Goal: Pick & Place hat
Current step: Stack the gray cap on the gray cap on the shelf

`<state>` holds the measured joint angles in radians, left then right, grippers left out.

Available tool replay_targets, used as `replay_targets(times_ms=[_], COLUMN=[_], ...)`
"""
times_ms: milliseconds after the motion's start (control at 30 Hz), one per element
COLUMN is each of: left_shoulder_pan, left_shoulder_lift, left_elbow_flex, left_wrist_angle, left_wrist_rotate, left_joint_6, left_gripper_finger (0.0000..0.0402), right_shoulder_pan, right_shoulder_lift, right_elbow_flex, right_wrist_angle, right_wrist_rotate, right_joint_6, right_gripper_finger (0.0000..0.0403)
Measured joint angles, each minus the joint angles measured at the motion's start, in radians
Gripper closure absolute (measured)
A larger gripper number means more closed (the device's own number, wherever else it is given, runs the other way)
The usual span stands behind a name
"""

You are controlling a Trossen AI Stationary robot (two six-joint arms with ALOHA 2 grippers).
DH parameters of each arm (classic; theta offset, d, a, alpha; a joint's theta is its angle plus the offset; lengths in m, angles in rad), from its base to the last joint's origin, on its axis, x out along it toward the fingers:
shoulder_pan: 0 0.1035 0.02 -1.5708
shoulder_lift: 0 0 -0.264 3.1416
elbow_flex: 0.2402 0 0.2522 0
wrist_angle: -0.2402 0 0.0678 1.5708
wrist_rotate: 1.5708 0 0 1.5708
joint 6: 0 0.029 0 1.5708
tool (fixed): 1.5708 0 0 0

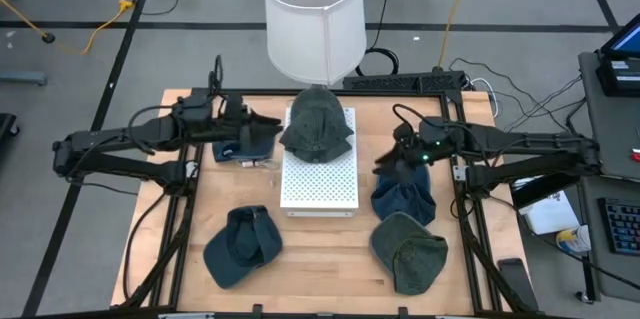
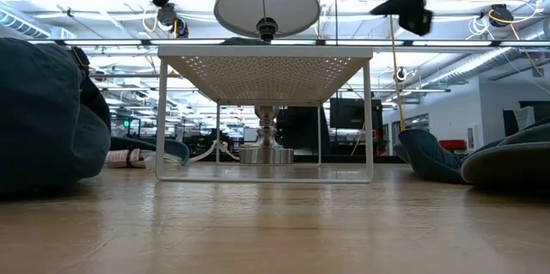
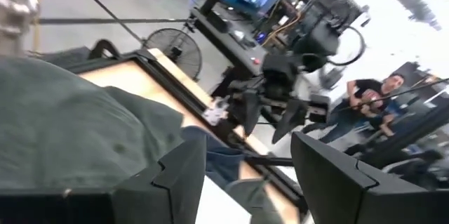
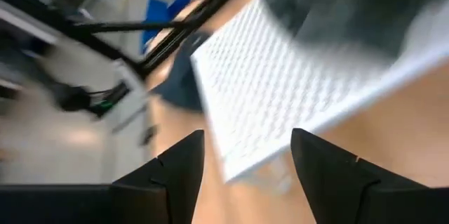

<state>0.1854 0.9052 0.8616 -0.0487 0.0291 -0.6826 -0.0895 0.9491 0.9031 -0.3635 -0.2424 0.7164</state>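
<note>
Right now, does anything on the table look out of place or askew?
Nothing looks damaged or spilled. One green hat sits on the white perforated stand, bunched at its far end near the lamp. The other hats lie loosely on the table, which fits a sorting job.

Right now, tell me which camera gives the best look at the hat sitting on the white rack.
The high view: the green hat lies whole on the white perforated rack. The left wrist view shows only part of its crown, the right wrist view a blurred edge, and the low view barely a sliver above the rack.
</note>
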Motion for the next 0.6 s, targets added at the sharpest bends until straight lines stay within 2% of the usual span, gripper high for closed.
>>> replay_targets(times_ms=[133, 233, 433, 600], left_shoulder_pan=[-0.035, -0.065, -0.129, -0.169], left_shoulder_lift=[-0.021, -0.025, -0.023, -0.022], left_elbow_flex=[0.0, 0.0, 0.0, 0.0], left_wrist_angle=[0.0, 0.0, -0.001, -0.002], left_wrist_rotate=[0.0, 0.0, 0.0, 0.0], left_joint_6=[-0.074, -0.114, -0.144, -0.144], left_gripper_finger=[0.0188, 0.0188, 0.0188, 0.0188], right_shoulder_pan=[0.001, 0.023, 0.123, 0.177], right_shoulder_lift=[-0.003, -0.003, -0.003, -0.002], right_elbow_flex=[0.0, 0.0, 0.0, 0.0], right_wrist_angle=[-0.048, -0.147, -0.435, -0.508], right_wrist_rotate=[-0.148, -0.205, -0.201, -0.108], right_joint_6=[0.189, 0.292, 0.348, 0.327], right_gripper_finger=[0.0212, 0.0227, 0.0255, 0.0258])
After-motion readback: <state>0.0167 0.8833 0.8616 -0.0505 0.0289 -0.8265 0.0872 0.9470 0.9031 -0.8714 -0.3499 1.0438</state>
